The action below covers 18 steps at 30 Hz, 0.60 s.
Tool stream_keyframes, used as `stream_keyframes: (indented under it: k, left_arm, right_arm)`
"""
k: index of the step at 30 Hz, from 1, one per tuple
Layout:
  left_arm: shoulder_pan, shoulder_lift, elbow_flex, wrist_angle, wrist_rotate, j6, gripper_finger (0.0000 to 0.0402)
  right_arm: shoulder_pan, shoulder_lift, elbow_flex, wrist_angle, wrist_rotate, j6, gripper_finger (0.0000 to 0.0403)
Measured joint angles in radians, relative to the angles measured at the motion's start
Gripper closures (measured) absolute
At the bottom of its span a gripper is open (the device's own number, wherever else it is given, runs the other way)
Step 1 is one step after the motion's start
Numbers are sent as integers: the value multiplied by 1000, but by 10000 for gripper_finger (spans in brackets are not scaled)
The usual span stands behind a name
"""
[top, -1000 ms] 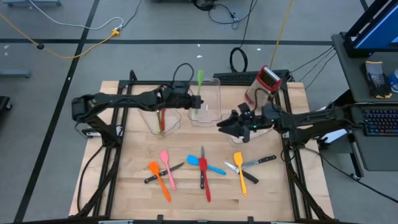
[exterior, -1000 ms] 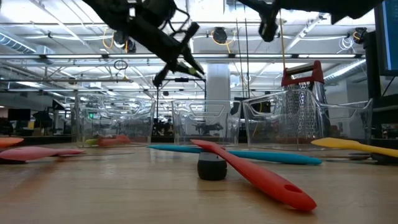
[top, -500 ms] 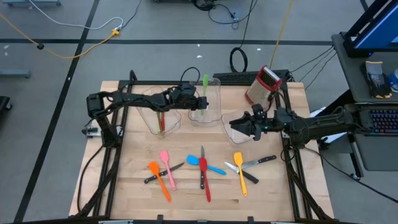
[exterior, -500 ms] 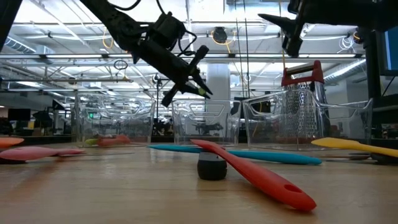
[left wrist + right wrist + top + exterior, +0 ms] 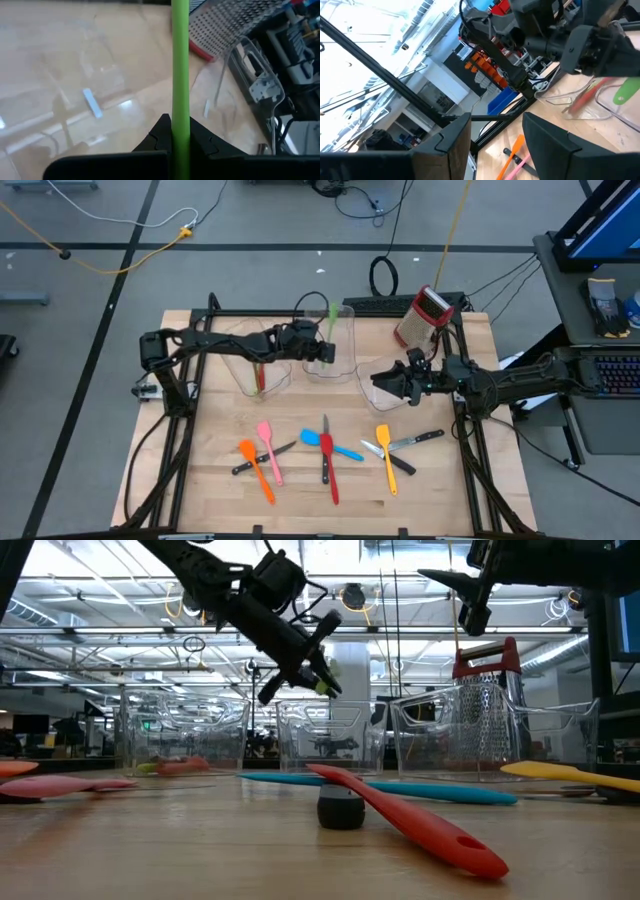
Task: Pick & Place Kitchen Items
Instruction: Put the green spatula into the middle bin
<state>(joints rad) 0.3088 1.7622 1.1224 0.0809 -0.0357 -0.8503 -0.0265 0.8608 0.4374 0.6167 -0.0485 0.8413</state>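
Left gripper (image 5: 322, 352), jaws clamped on the green spatula (image 5: 180, 75), raised over the middle clear bin (image 5: 345, 365) toward the table's far edge; right gripper (image 5: 385, 380), jaws parted, empty

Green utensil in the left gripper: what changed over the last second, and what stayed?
The left gripper, shut on the green utensil, carried it rightward over the middle bin. The right gripper drew back right, open and empty. The utensils on the table stayed put.
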Motion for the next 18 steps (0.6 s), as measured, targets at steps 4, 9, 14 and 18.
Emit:
stream_keyframes:
  k: [4, 9, 14, 18]
  left_arm:
    - [0, 0, 116, -197, -45, 105, 388]
    - [12, -2, 224, -356, -85, 222, 388]
    - [12, 4, 232, -409, -97, 216, 388]
    - [9, 48, 231, -440, -95, 217, 388]
  right_arm:
    - [0, 0, 0, 0, 0, 3, 232]
    - [0, 0, 0, 0, 0, 3, 232]
    - [0, 0, 0, 0, 0, 3, 232]
    - [0, 0, 0, 0, 0, 1, 232]
